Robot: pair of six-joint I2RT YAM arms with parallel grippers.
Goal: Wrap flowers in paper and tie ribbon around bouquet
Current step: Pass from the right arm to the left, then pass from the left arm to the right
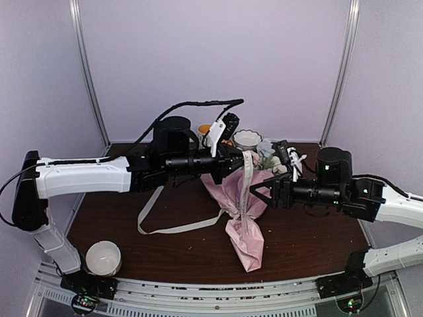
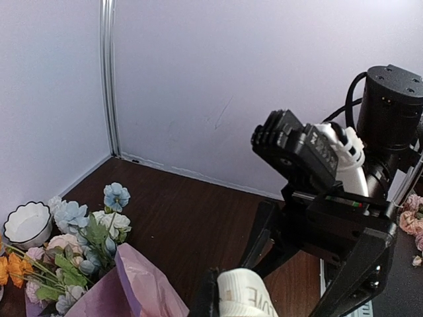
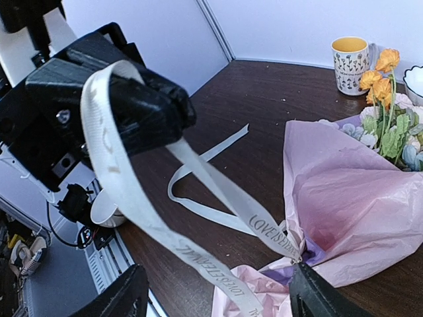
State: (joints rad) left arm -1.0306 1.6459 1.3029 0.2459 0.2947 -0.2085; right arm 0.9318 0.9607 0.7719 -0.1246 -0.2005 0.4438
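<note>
The left claw (image 1: 244, 158) is clenching the long flat cream-beige ribbon (image 3: 218, 190) above the middle of the dark wooden bench (image 1: 178, 257). The band is draping over its black fingers and hanging in two strands down to the bouquet (image 1: 241, 221). The bouquet is lying at the bench's centre, its cone of crinkly pink paper (image 3: 350, 198) tapering toward the near edge and its white, pale blue and orange artificial flowers (image 2: 86, 231) pointing far. The ribbon seems to be looping round the cone's narrow waist, though folds are hiding the wrap, and its loose tail is trailing left. The right claw (image 3: 218, 281) is hovering released just right of the bouquet, fingers spread wide, gripping nothing. A white round bowl (image 1: 104, 257) is sitting at the near left corner.
</note>
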